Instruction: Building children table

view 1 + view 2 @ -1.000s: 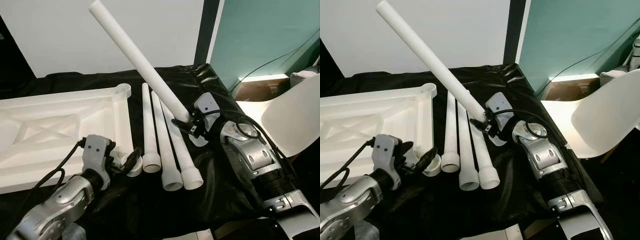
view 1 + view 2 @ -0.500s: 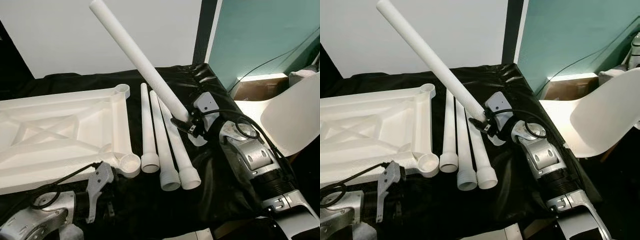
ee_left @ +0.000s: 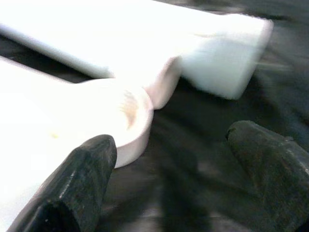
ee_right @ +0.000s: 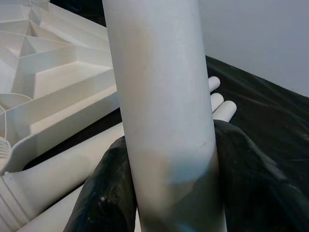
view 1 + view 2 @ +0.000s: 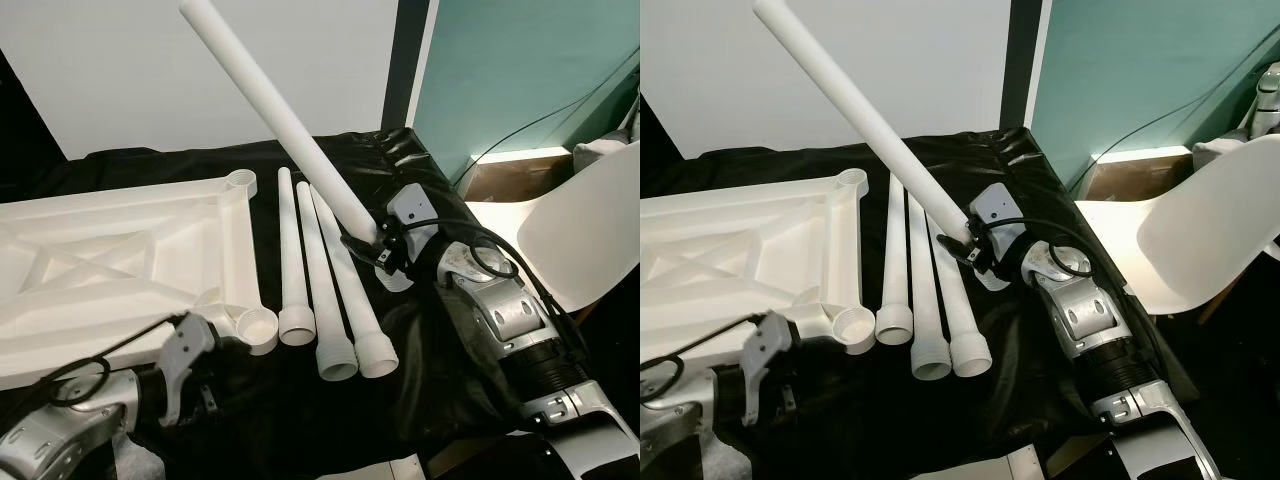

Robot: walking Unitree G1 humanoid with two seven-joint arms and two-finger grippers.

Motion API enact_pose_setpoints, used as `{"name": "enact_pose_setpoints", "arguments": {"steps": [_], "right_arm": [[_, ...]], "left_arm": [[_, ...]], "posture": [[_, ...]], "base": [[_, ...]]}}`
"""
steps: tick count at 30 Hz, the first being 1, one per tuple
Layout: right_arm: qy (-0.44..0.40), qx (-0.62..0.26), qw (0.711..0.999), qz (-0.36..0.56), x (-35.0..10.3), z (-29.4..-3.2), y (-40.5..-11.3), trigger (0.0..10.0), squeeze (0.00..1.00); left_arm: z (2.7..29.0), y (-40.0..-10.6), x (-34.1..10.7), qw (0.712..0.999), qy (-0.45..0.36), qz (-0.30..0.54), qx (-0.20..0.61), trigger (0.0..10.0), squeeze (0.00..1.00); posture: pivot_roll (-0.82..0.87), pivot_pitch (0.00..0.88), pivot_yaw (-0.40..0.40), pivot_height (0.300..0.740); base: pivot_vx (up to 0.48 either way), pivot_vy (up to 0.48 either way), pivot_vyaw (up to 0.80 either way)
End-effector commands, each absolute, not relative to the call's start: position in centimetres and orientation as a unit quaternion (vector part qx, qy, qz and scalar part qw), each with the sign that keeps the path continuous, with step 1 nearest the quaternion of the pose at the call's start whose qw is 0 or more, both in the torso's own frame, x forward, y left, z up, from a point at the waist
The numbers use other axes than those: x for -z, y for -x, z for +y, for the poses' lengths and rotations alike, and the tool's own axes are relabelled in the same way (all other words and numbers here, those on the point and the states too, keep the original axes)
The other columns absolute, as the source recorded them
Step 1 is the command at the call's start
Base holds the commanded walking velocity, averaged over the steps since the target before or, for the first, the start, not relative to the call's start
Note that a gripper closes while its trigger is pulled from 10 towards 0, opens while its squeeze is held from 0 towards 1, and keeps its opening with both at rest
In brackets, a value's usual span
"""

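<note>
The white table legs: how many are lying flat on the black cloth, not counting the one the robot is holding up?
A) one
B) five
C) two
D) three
D) three white legs lie side by side on the black cloth beside the upside-down tabletop, while the right gripper holds a fourth leg tilted up in the air.

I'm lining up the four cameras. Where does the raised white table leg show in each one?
Left eye: raised leg slants from top left of centre down to the right pincer.
Right eye: same slant.
Left wrist: not in it.
Right wrist: upright, centre.
Shared landmark: tabletop's corner socket.
</note>
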State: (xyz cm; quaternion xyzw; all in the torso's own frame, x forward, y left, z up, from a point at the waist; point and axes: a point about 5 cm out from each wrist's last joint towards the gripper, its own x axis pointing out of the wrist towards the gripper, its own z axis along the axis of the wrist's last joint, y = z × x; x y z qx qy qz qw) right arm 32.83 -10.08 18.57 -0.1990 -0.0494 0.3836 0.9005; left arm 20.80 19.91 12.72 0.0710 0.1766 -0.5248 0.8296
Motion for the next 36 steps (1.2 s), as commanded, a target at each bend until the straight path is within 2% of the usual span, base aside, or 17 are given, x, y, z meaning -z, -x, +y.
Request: {"name": "enact_pose_setpoints", "arguments": {"steps": [1,6,12,17,18,19,20,21,22,23,24,25,30,31,33,36], "right_arm": [[0.199,-0.381,0.901,-0.057,-18.9,-10.1,-32.7,10.0,0.0],[0.197,-0.386,0.899,-0.056,-18.9,-9.8,-32.7,10.0,0.0],[0.195,-0.39,0.898,-0.058,-18.9,-9.6,-32.7,10.0,0.0],[0.193,-0.392,0.897,-0.06,-19.0,-9.4,-32.7,10.0,0.0],[0.192,-0.392,0.898,-0.06,-19.0,-9.4,-32.7,10.0,0.0],[0.192,-0.392,0.898,-0.06,-19.0,-9.4,-32.7,10.0,0.0],[0.191,-0.391,0.898,-0.06,-19.0,-9.4,-32.6,10.0,0.0],[0.191,-0.391,0.898,-0.06,-19.0,-9.4,-32.6,10.0,0.0],[0.191,-0.389,0.899,-0.061,-19.0,-9.4,-32.6,10.0,0.0],[0.189,-0.387,0.9,-0.063,-18.9,-9.3,-32.5,10.0,0.0],[0.189,-0.387,0.9,-0.063,-18.9,-9.3,-32.5,10.0,0.0],[0.189,-0.385,0.901,-0.064,-18.9,-9.3,-32.4,10.0,0.0],[0.187,-0.382,0.903,-0.065,-18.9,-9.3,-32.4,10.0,0.0],[0.186,-0.381,0.903,-0.065,-18.9,-9.3,-32.3,10.0,0.0],[0.186,-0.381,0.903,-0.065,-18.9,-9.3,-32.3,10.0,0.0],[0.185,-0.381,0.903,-0.066,-18.8,-9.3,-32.1,10.0,0.0]], "left_arm": [[20.7,-20.6,-12.8,0.807,-0.082,0.178,0.557,10.0,0.0],[22.1,-21.6,-12.9,0.832,-0.126,0.165,0.515,10.0,0.0],[22.9,-22.5,-11.8,0.84,-0.185,0.182,0.477,10.0,0.0],[23.2,-22.8,-10.6,0.836,-0.222,0.206,0.458,10.0,0.0],[23.1,-22.6,-10.1,0.824,-0.232,0.219,0.468,10.0,0.0],[23.1,-22.6,-10.1,0.824,-0.232,0.219,0.468,10.0,0.0],[22.8,-22.1,-9.7,0.807,-0.235,0.234,0.488,10.0,0.0],[22.8,-22.1,-9.7,0.807,-0.235,0.234,0.488,10.0,0.0],[22.2,-21.8,-9.4,0.792,-0.235,0.241,0.509,10.0,0.0],[20.3,-21.9,-9.0,0.785,-0.228,0.211,0.536,0.5,0.0],[20.3,-21.9,-9.0,0.785,-0.228,0.211,0.536,0.5,0.0],[19.5,-21.9,-8.9,0.784,-0.222,0.197,0.545,0.0,0.0],[18.4,-22.2,-8.8,0.792,-0.215,0.172,0.545,0.3,0.0],[17.7,-22.5,-8.9,0.8,-0.212,0.156,0.54,10.0,0.0],[17.7,-22.5,-8.9,0.8,-0.212,0.156,0.54,10.0,0.0],[16.5,-23.3,-9.2,0.815,-0.218,0.117,0.524,10.0,0.0]], "posture": [[0.06,0.0,-0.006,0.74],[0.07,0.0,-0.01,0.74],[0.08,0.0,-0.015,0.74],[0.07,0.0,-0.012,0.74],[0.07,0.0,-0.009,0.74],[0.07,0.0,-0.009,0.74],[0.06,0.0,-0.007,0.74],[0.06,0.0,-0.007,0.74],[0.06,0.0,-0.004,0.74],[0.05,0.0,0.006,0.74],[0.05,0.0,0.006,0.74],[0.05,0.0,0.006,0.74],[0.05,0.0,0.006,0.74],[0.05,0.0,0.006,0.74],[0.05,0.0,0.006,0.74],[0.05,0.0,0.006,0.74]], "base": [[0.0,0.0,0.0],[0.0,0.0,0.0],[0.0,0.0,0.0],[0.0,0.0,0.0],[0.0,0.0,0.0],[0.0,0.0,0.0],[0.0,0.0,0.0],[0.0,0.0,0.0],[0.0,0.0,0.0],[0.0,0.0,0.0],[0.0,0.0,0.0],[0.0,0.0,0.0],[0.0,0.0,0.0],[0.0,0.0,0.0],[0.0,0.0,0.0],[0.0,0.0,0.0]]}}
